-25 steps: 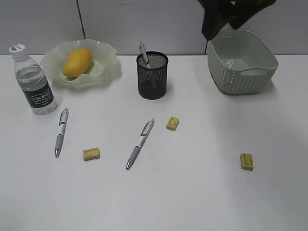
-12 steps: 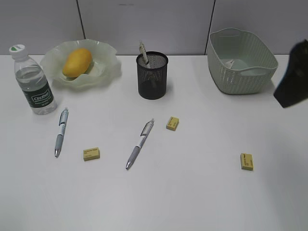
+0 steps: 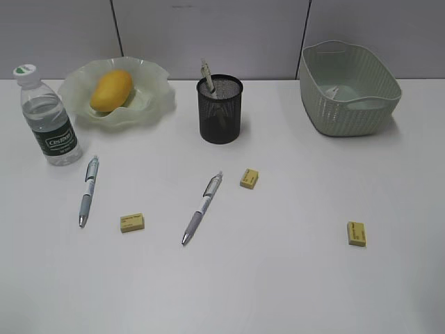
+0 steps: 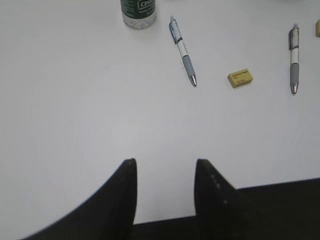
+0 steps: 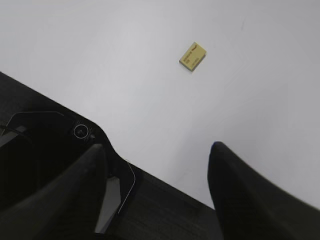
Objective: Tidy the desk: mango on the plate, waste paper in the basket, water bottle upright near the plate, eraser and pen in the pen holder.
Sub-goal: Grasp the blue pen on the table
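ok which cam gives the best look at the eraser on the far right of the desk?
The right wrist view: the far-right eraser lies unobstructed ahead of the open right end effector, print faintly visible. The exterior view shows it smaller, alone on the desk. The left wrist view does not show it.

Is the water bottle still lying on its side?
No, the water bottle stands upright on the desk, cap up, just left of the plate.

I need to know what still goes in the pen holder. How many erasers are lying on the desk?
3: one eraser front left between the two pens, one below the pen holder, one alone at right. Any inside the holder would be hidden.
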Tool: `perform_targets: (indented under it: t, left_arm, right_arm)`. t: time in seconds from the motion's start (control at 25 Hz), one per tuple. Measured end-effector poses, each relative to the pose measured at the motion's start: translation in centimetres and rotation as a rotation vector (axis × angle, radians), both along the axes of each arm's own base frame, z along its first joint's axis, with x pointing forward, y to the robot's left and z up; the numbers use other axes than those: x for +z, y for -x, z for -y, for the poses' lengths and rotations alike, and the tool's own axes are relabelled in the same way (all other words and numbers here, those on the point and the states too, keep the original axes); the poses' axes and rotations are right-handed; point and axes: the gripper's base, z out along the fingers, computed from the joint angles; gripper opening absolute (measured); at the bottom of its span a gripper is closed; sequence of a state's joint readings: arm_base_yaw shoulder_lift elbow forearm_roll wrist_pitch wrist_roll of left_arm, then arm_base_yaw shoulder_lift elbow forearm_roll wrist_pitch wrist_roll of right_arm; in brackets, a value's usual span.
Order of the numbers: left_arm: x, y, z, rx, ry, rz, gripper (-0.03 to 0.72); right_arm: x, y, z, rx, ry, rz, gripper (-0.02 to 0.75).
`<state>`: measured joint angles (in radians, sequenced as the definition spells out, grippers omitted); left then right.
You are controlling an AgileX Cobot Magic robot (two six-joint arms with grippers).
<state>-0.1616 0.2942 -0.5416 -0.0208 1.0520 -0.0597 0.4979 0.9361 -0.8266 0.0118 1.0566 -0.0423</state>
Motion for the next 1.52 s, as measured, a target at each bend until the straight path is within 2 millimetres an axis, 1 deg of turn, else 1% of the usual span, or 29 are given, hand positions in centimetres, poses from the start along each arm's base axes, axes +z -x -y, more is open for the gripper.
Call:
perform_targets:
  t: [0.16, 0.2, 0.44, 0.56, 0.64, 0.72, 0.88, 1.0, 1.08, 1.24, 1.36, 1.52]
  left_arm:
    - [0.0, 0.0, 0.0, -0.001, -0.001, 0.0, 0.295]
    - [0.0, 0.0, 0.0, -0.001, -0.001, 0.0, 0.295]
    - [0.3, -0.2, 0.0, 0.001, 0.004, 0.035, 0.295]
    - [1.0, -1.2, 0.2, 0.001, 0.018, 0.092, 0.297]
    - [1.2, -2.2, 0.4, 0.0, 0.031, 0.104, 0.309]
    - [1.3, -3.4, 0.8, -0.003, 0.05, 0.078, 0.33]
    - [1.1, -6.9, 1.5, 0.001, 0.059, -0.012, 0.37]
    - [0.9, -10.2, 2.2, 0.007, 0.07, -0.096, 0.378]
    - [0.2, -13.0, 2.6, 0.012, 0.064, -0.18, 0.38]
    - [-0.4, -17.3, 3.6, 0.019, 0.086, -0.281, 0.384]
    - [-1.0, -20.0, 5.1, -0.011, 0.087, -0.334, 0.384]
    - [-2.0, -23.0, 7.9, -0.091, 0.041, -0.38, 0.386]
  right_arm:
    - [-1.1, 2.0, 1.1, -0.001, -0.029, 0.054, 0.503]
    - [-1.2, 2.7, 1.5, -0.001, -0.044, 0.081, 0.503]
    - [-2.9, 4.7, 2.6, -0.002, -0.075, 0.138, 0.503]
    - [-3.7, 5.6, 3.0, -0.002, -0.084, 0.153, 0.501]
    - [-3.7, 6.0, 3.3, -0.002, -0.095, 0.173, 0.497]
    - [-3.5, 6.2, 3.4, -0.002, -0.106, 0.194, 0.486]
    - [-3.3, 6.4, 3.5, -0.002, -0.114, 0.208, 0.461]
    - [-3.3, 6.4, 3.5, -0.002, -0.115, 0.21, 0.447]
    - [-3.3, 6.4, 3.5, -0.002, -0.116, 0.211, 0.445]
    - [-3.3, 6.4, 3.5, -0.002, -0.116, 0.211, 0.445]
    - [-3.3, 6.4, 3.5, -0.002, -0.116, 0.211, 0.445]
    - [-3.3, 6.4, 3.5, -0.003, -0.117, 0.212, 0.443]
